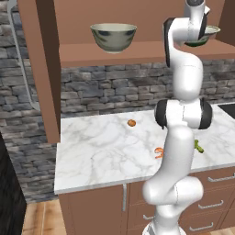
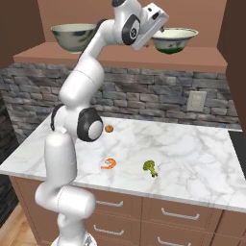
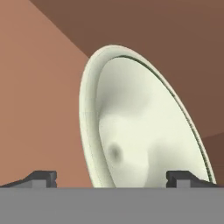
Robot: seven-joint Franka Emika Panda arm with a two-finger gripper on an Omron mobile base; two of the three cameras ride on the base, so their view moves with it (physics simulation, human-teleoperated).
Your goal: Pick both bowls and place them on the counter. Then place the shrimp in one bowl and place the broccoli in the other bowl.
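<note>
On the brown shelf stand both bowls: the large, deep grey-green bowl (image 1: pixel 113 36) (image 2: pixel 73 36) at the left and the smaller cream-green bowl (image 1: pixel 207 36) (image 2: pixel 174 39) at the right. My gripper (image 2: pixel 160 30) (image 3: pixel 113 179) is up at the smaller bowl's (image 3: pixel 144 131) near rim, open, its tips wide apart on either side of the rim, holding nothing. The orange shrimp (image 1: pixel 159 152) (image 2: pixel 109 164) and the green broccoli (image 1: pixel 198 146) (image 2: pixel 150 167) lie on the marble counter (image 1: pixel 101 151) (image 2: pixel 192 153) near its front edge.
A small orange-brown ball (image 1: pixel 131 122) (image 2: pixel 109 128) lies farther back on the counter. The wooden shelf (image 1: pixel 114 54) (image 2: pixel 120 60) runs above a stone wall with an outlet (image 2: pixel 197 101). A dark cooktop (image 1: pixel 228 109) borders the counter's right end.
</note>
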